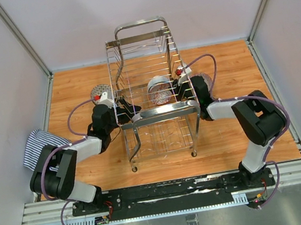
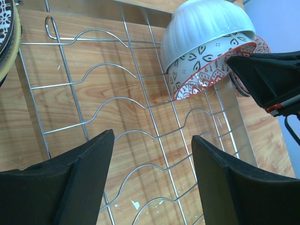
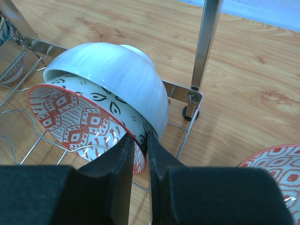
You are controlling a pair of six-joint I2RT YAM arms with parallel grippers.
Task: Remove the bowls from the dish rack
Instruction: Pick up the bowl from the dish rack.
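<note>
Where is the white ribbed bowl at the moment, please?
In the top view, the white bowl leans right of centre in the dish rack, cupping a red-patterned bowl whose rim the right fingers pinch.

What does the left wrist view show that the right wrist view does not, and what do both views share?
Only the left wrist view: the left fingers, open and holding nothing, above the rack's floor wires.
Only the right wrist view: a rack leg with its foot on the wood, and a second red-patterned bowl lying on the table outside the rack.
Both: the dish rack, the white bowl nested over the red-rimmed bowl, and the right fingers pinching that bowl's rim.
</note>
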